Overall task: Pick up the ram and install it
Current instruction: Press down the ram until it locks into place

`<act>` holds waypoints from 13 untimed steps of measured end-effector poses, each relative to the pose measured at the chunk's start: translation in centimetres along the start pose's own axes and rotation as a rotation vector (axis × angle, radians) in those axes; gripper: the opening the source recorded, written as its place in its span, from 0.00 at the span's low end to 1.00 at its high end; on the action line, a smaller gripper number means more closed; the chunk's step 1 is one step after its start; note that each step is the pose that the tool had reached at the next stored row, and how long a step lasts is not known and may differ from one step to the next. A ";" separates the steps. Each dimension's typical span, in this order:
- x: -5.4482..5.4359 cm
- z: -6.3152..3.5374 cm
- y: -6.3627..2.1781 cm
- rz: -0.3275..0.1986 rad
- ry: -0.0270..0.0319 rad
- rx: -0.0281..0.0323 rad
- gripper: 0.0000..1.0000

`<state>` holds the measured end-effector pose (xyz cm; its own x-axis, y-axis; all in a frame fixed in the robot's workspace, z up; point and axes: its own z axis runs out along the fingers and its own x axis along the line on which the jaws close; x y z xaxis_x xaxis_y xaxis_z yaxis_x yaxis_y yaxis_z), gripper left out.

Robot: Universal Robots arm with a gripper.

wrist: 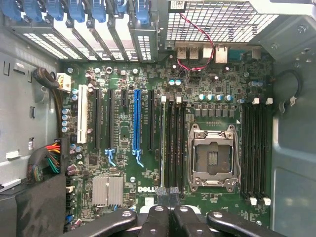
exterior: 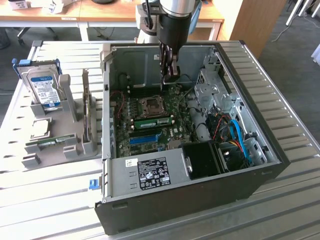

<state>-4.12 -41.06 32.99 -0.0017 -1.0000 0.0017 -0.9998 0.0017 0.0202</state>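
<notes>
- My gripper (exterior: 169, 75) hangs over the open computer case (exterior: 150, 170), jaws pressed shut tip to tip.
- The ram (exterior: 152, 121), a thin green stick, sits on the motherboard (exterior: 176, 102) at six o'clock of the square metal CPU socket (exterior: 150, 105) in the exterior view.
- Grey steel walls ring the board, open overhead.

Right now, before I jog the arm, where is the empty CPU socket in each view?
Exterior view: the CPU socket lies mid-motherboard, between two banks of memory slots.
Wrist view: the CPU socket is the silver-framed square between the same two banks of black memory slots.
Shared landmark: the blue expansion slot, beyond one memory bank from the socket.
</notes>
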 end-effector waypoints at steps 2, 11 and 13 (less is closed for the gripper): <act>0.0 0.00 0.00 0.000 0.0000 0.0000 0.11; -0.1 -0.02 -0.96 0.000 0.0000 0.0000 0.11; -0.1 -0.03 -1.25 0.000 0.0000 0.0000 0.11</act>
<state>-2.87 -40.94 32.99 -0.0016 -1.0000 0.0017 -0.9998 0.0017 0.0202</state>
